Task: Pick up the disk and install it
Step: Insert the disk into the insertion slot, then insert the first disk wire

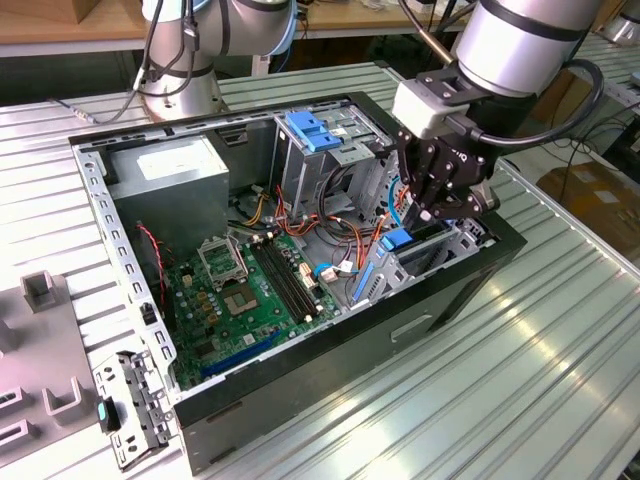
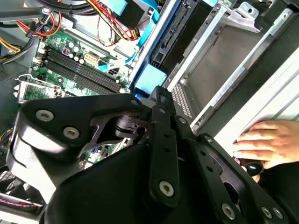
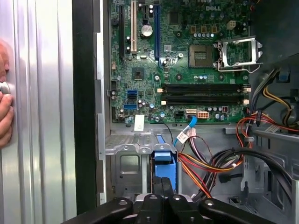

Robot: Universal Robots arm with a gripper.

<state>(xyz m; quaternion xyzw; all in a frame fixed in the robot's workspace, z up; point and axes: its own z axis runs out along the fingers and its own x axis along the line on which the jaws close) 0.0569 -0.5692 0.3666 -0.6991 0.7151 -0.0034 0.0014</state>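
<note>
Ribbed bench (image 1: 560,330), open computer case (image 1: 300,400), disk (image 3: 163,164) on edge in drive cage (image 3: 125,164), end effector (image 3: 163,184) closed just above it.

My arm (image 1: 520,40) is a silver-grey tube with a white block (image 1: 425,105) and looping black cable (image 1: 598,95) at the wrist, and my claw (image 1: 425,212) is black linkage studded with silver screws (image 2: 166,187).
</note>
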